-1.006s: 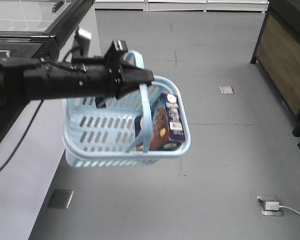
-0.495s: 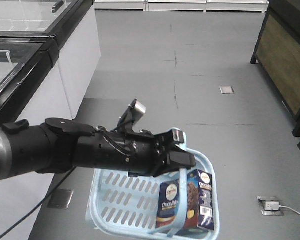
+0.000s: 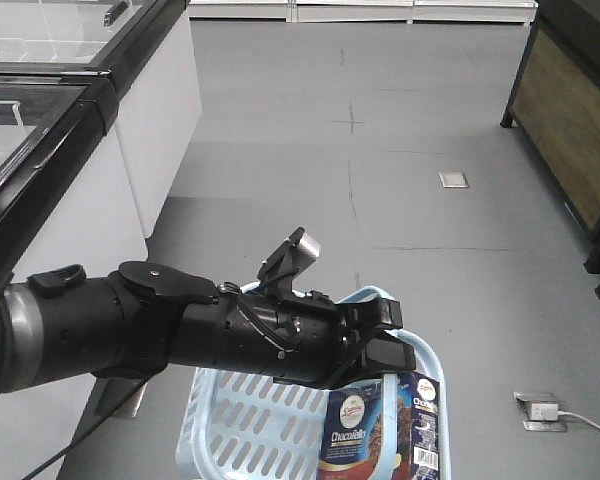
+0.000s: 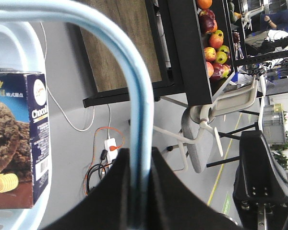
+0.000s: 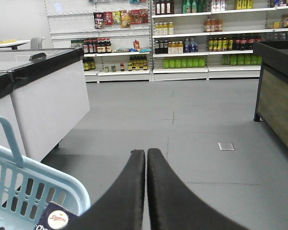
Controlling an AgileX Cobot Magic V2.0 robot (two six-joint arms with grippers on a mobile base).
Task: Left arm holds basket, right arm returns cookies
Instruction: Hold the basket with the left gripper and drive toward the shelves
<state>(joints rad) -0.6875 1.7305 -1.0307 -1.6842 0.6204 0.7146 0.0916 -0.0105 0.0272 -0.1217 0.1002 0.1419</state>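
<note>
We are carrying the basket (image 3: pixel 208 425) by its handle (image 4: pixel 137 91) — our left gripper (image 4: pixel 139 189), at the end of the left arm (image 3: pixel 130 335), is clamping tight round that pale blue bar, so the holding half of the job is looking done. The returning half is, by our judgement, not yet begun: the cookies (image 3: pixel 355 440) are standing upright inside the basket, just below the left gripper, and from the right wrist the cookies (image 5: pixel 55 221) are showing only as a navy corner low and to the left of our right gripper (image 5: pixel 146 154). That right gripper is gripping nothing, its two jaws pressing together with no gap, and it is pointing out over the open floor (image 5: pixel 206 158), the basket rim lying below and to its left, apart from it. We are left with opening it, reaching in, lifting the cookies out and carrying them to a shelf. Much is escaping us — the front view is cutting off the basket's bottom and the lower part of the cookies, the left arm is covering part of the rim, the right arm is not appearing in the front view, and we are not managing to tell which of the far shelves (image 5: pixel 201 43) the cookies belong on
</note>
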